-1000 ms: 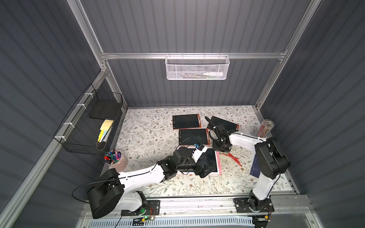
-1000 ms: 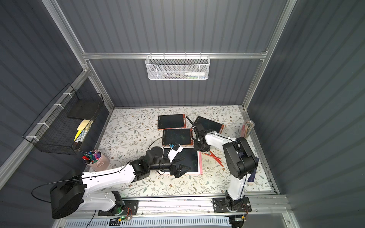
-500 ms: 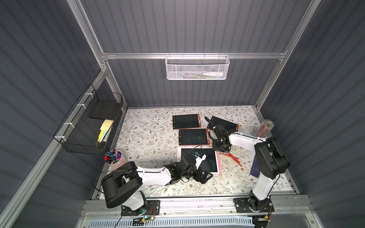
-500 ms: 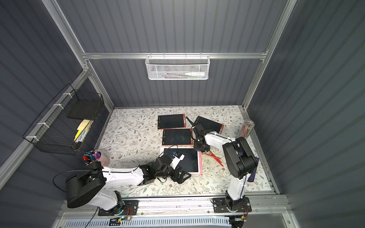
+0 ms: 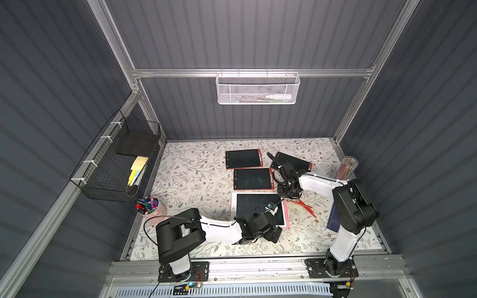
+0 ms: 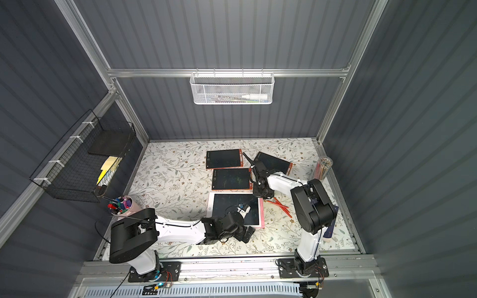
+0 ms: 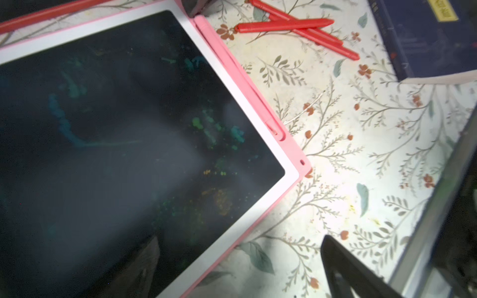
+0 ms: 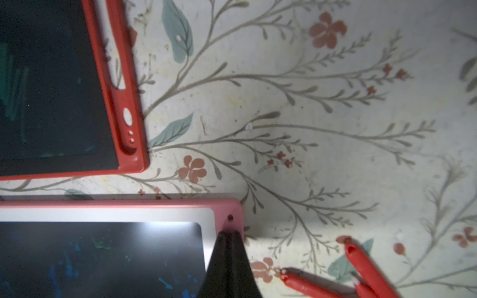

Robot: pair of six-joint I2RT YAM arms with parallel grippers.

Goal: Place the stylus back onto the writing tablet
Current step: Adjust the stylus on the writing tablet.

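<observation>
The pink writing tablet [image 5: 254, 207] [image 6: 231, 206] with a white bezel lies flat near the front middle of the table. In the left wrist view a pink stylus [image 7: 236, 74] lies in the slot along the tablet's [image 7: 129, 129] pink side edge. My left gripper [image 5: 274, 233] [image 7: 242, 271] hangs open just in front of the tablet's near right corner, holding nothing. One finger is over the screen and the other over the table. My right gripper [image 5: 289, 196] [image 8: 229, 236] is shut, its tips resting on the tablet's [image 8: 103, 214] far right corner.
Red styluses [image 5: 305, 206] [image 7: 296, 25] [image 8: 361, 271] lie loose right of the tablet. Three red-framed tablets [image 5: 253, 178] sit behind it. A blue book [image 5: 333, 216] lies at the right, a pencil jar [image 5: 347, 167] at back right and a pink marker cup [image 5: 148, 206] at the left.
My left arm has drawn back from above the tablet toward the table's front edge, with the gripper staying open. The right arm has not moved.
</observation>
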